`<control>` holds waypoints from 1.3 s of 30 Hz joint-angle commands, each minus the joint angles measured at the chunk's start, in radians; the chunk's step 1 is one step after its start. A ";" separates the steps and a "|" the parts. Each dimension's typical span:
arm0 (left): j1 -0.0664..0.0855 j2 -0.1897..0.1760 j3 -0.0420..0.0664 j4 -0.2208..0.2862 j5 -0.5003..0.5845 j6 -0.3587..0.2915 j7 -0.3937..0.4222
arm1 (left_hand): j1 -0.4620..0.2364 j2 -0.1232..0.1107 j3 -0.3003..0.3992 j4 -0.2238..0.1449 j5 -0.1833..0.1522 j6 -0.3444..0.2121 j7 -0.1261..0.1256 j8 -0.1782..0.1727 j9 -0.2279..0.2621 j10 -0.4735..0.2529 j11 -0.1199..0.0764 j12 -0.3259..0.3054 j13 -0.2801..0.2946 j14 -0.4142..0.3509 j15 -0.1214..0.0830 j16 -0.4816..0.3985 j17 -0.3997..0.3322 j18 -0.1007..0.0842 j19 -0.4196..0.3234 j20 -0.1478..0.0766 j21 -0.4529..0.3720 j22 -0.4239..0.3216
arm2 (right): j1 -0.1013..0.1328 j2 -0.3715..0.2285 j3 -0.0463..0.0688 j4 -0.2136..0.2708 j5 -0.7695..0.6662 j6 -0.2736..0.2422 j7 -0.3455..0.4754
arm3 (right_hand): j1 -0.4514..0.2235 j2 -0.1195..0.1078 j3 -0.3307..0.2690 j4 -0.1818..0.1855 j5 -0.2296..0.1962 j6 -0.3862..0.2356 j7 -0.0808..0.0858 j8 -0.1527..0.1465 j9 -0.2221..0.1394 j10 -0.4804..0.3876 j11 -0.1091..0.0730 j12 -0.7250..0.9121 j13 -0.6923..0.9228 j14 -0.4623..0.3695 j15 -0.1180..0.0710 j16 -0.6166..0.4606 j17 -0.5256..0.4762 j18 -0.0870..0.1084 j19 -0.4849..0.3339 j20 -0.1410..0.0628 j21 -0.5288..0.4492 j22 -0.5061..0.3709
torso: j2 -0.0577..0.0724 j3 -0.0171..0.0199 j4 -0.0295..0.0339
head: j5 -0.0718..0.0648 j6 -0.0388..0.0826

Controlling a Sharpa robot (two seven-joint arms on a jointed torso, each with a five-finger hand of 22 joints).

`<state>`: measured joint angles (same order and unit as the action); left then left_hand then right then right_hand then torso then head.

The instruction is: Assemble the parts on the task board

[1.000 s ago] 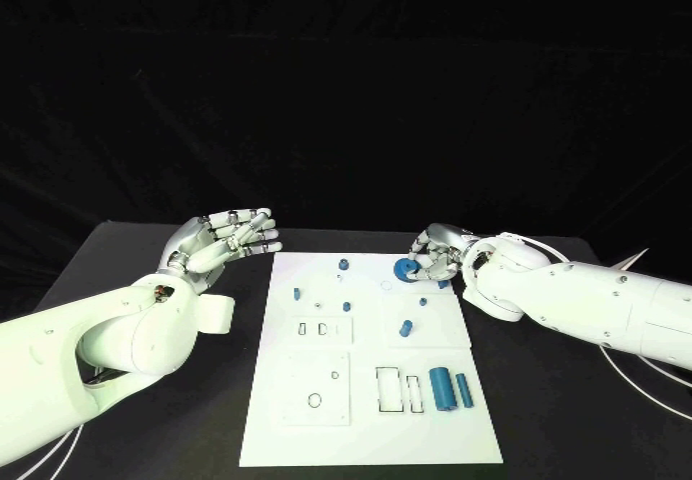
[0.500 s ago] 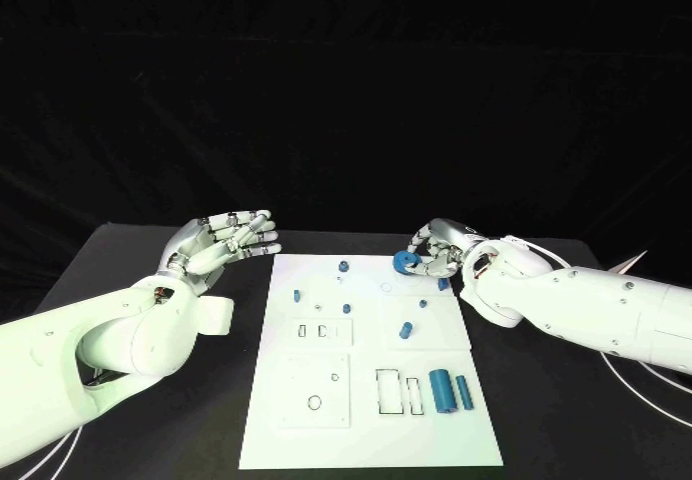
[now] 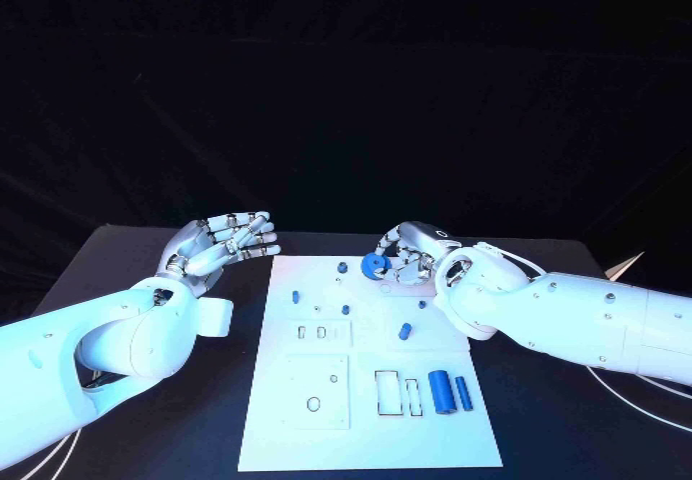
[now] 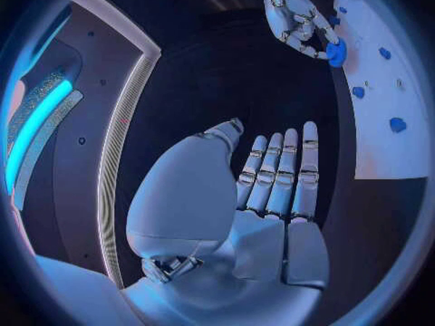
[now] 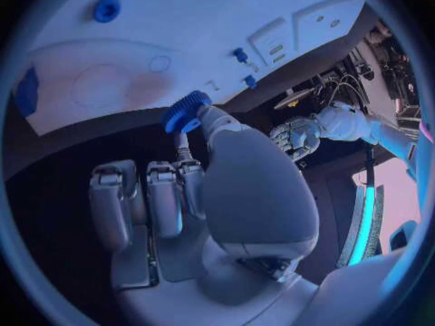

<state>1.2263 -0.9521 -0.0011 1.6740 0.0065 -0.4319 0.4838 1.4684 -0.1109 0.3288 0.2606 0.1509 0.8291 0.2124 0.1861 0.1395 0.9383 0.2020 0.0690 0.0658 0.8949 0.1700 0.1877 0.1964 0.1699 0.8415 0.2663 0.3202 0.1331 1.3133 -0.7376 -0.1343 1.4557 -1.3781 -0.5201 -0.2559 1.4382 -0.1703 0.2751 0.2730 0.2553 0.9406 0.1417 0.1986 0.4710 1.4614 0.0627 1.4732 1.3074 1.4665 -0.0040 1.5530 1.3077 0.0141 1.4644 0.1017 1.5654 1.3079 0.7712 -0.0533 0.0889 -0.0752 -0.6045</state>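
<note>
Right hand (image 3: pixel 408 254) covers part of the far board edge; can't tell what sits under it. It pinches a blue gear (image 3: pixel 375 266) between thumb and a finger, just above the far end of the task board (image 3: pixel 289 400). Other blue parts lie on the board: small pegs (image 3: pixel 296 296) mid-board, two cylinders (image 3: pixel 443 391) beside the rectangular slots at the near right. Left hand (image 3: pixel 221 243) hovers off the board's far-left corner, palm up, fingers apart, holding nothing.
</note>
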 commanded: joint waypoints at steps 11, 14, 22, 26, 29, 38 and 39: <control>0.001 0.008 0.001 0.004 -0.001 0.016 0.006 | 0.002 -0.007 0.007 -0.001 -0.005 -0.005 0.035 -0.003 -0.001 -0.007 0.003 -0.005 -0.001 -0.008 -0.001 -0.005 0.002 0.011 -0.001 0.002 0.005 0.001 | -0.012 0.087 -0.004 -0.005 -0.131 -0.024 -0.027 | 0.001 0.004 0.015 0.000 0.003 0.010 -0.001 0.004 0.000 0.019 -0.004 0.006 0.167 0.095 -0.008 0.006 0.221 -0.014 0.106 -0.008 0.005 0.263 | 0.002 -0.0024 0.0030 | 0.002 -0.002; 0.001 0.009 0.001 0.003 -0.001 0.017 0.005 | 0.002 -0.007 0.007 -0.001 -0.005 -0.005 0.035 -0.003 -0.001 -0.007 0.003 -0.005 -0.001 -0.008 -0.001 -0.005 0.002 0.011 -0.001 0.002 0.005 0.001 | -0.015 0.100 -0.005 -0.016 -0.133 -0.020 -0.030 | 0.001 0.004 0.017 0.000 0.003 0.010 -0.001 0.003 0.000 0.018 -0.004 0.005 0.166 0.096 -0.008 0.006 0.221 -0.014 0.106 -0.008 0.005 0.263 | 0.002 -0.0023 0.0017 | 0.002 -0.005; 0.001 0.014 0.001 0.002 -0.001 0.017 0.005 | 0.002 -0.007 0.008 -0.002 -0.005 -0.006 0.035 -0.003 -0.001 -0.007 0.004 -0.005 -0.001 -0.008 0.000 -0.006 0.002 0.011 -0.001 0.002 0.005 0.001 | -0.023 0.129 -0.005 -0.045 -0.136 -0.012 -0.034 | 0.001 0.003 0.019 -0.001 0.003 0.010 -0.001 0.003 0.000 0.018 -0.004 0.005 0.166 0.095 -0.008 0.005 0.221 -0.014 0.106 -0.008 0.005 0.263 | 0.003 -0.0016 0.0020 | 0.003 -0.009; 0.001 0.015 0.001 0.002 -0.001 0.017 0.004 | 0.002 -0.007 0.008 -0.002 -0.005 -0.006 0.035 -0.003 -0.001 -0.007 0.004 -0.005 -0.001 -0.008 0.000 -0.006 0.002 0.011 -0.001 0.002 0.005 0.001 | -0.027 0.144 -0.005 -0.063 -0.139 -0.008 -0.034 | 0.000 0.003 0.021 -0.001 0.002 0.009 -0.001 0.002 -0.001 0.019 -0.004 0.006 0.167 0.095 -0.008 0.005 0.221 -0.014 0.106 -0.008 0.005 0.263 | 0.003 -0.0015 0.0028 | 0.003 -0.011; 0.001 0.015 0.001 0.001 -0.001 0.018 0.002 | 0.002 -0.009 0.008 -0.003 -0.005 -0.008 0.038 -0.005 -0.001 -0.010 0.005 -0.006 -0.001 -0.009 0.000 -0.007 0.003 0.011 -0.002 0.002 0.005 0.001 | -0.030 0.156 -0.006 -0.081 -0.140 -0.006 -0.033 | 0.000 0.003 0.021 -0.001 0.002 0.009 -0.001 0.002 -0.001 0.019 -0.004 0.006 0.167 0.095 -0.008 0.005 0.221 -0.014 0.106 -0.008 0.005 0.263 | 0.002 -0.0021 0.0029 | 0.004 -0.015; 0.001 0.017 0.001 -0.001 -0.001 0.020 0.001 | 0.001 -0.009 0.009 -0.003 -0.005 -0.009 0.039 -0.006 -0.002 -0.012 0.006 -0.007 -0.002 -0.010 0.001 -0.008 0.004 0.011 -0.003 0.002 0.005 0.001 | -0.040 0.179 -0.008 -0.115 -0.139 0.014 -0.034 | -0.007 -0.002 0.030 -0.001 -0.006 0.008 0.000 0.000 -0.003 0.019 -0.003 0.005 0.166 0.095 -0.008 0.005 0.220 -0.014 0.106 -0.008 0.005 0.263 | 0.003 -0.0007 0.0010 | 0.010 -0.014; 0.001 0.018 0.001 -0.002 -0.001 0.020 0.001 | 0.001 -0.009 0.009 -0.003 -0.005 -0.009 0.039 -0.006 -0.002 -0.012 0.006 -0.007 -0.002 -0.010 0.001 -0.008 0.004 0.011 -0.003 0.002 0.005 0.001 | -0.040 0.181 -0.008 -0.117 -0.139 0.015 -0.034 | -0.007 -0.002 0.030 -0.001 -0.006 0.008 0.000 0.000 -0.003 0.019 -0.003 0.005 0.166 0.095 -0.008 0.005 0.220 -0.014 0.106 -0.008 0.005 0.263 | 0.003 -0.0008 0.0007 | 0.010 -0.015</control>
<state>1.2263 -0.9375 -0.0012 1.6721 0.0065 -0.4311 0.4805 1.4684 -0.1109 0.3315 0.2579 0.1509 0.8291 0.2124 0.1861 0.1387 0.9311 0.2091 0.0691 0.0658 0.8914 0.1735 0.1837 0.1991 0.1699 0.8415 0.2663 0.3202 0.1330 1.2743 -0.5598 -0.1426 1.3424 -1.5013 -0.5286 -0.2884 1.4331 -0.1757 0.3000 0.2729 0.2490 0.9414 0.1399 0.1967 0.4689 1.4613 0.0627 1.4732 1.3080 1.4665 -0.0039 1.5529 1.3075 0.0143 1.4644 0.1018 1.5653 1.3074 0.7740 -0.0547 0.0912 -0.0661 -0.6191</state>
